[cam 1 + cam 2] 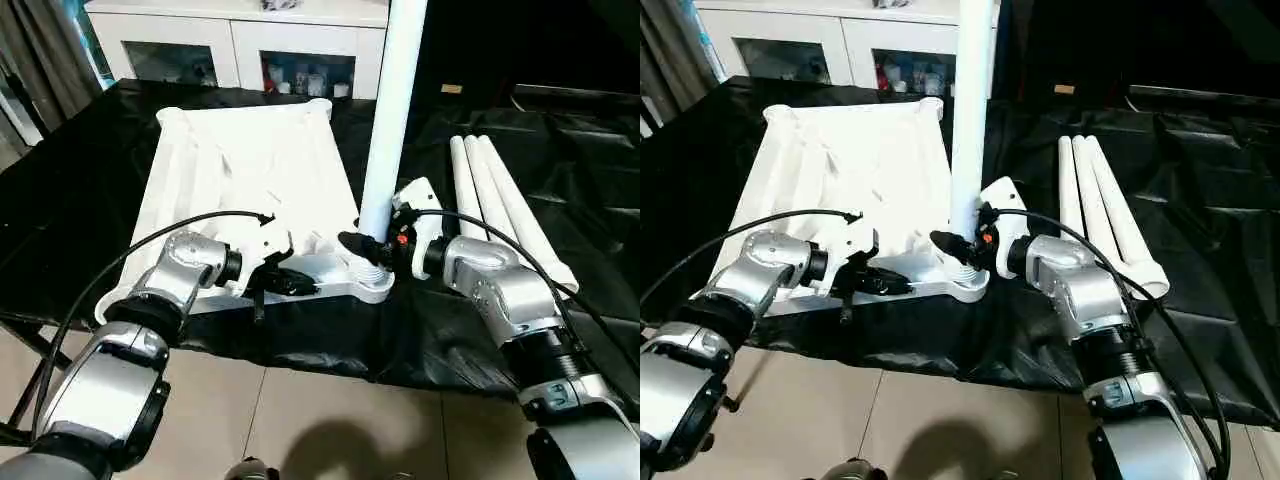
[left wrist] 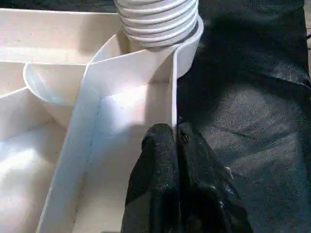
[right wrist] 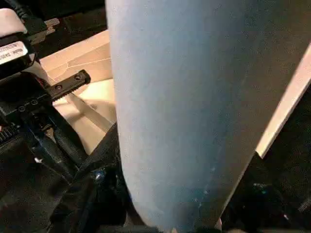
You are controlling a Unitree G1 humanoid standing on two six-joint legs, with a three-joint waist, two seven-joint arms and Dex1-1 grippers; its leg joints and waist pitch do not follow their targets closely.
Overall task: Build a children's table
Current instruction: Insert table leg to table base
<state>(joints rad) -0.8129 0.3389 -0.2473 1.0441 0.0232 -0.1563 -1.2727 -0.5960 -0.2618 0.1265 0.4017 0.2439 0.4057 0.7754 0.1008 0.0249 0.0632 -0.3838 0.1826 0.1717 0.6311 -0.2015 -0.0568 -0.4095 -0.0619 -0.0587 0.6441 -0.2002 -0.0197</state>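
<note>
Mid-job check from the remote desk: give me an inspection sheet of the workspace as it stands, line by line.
Surface: work table under a black sheet.
Job's things: table top lies ribbed side up; one leg stands upright in its near corner socket; three spare legs lie side by side on the robot's right.
Clutter: nothing seen.
Grippers: left gripper shut on the table top's near rim; right gripper shut on the upright leg near its base.
Cables: black cables loop over both forearms, clear of the parts.
Surroundings: white glass-door cabinet behind the table; tiled floor in front.
</note>
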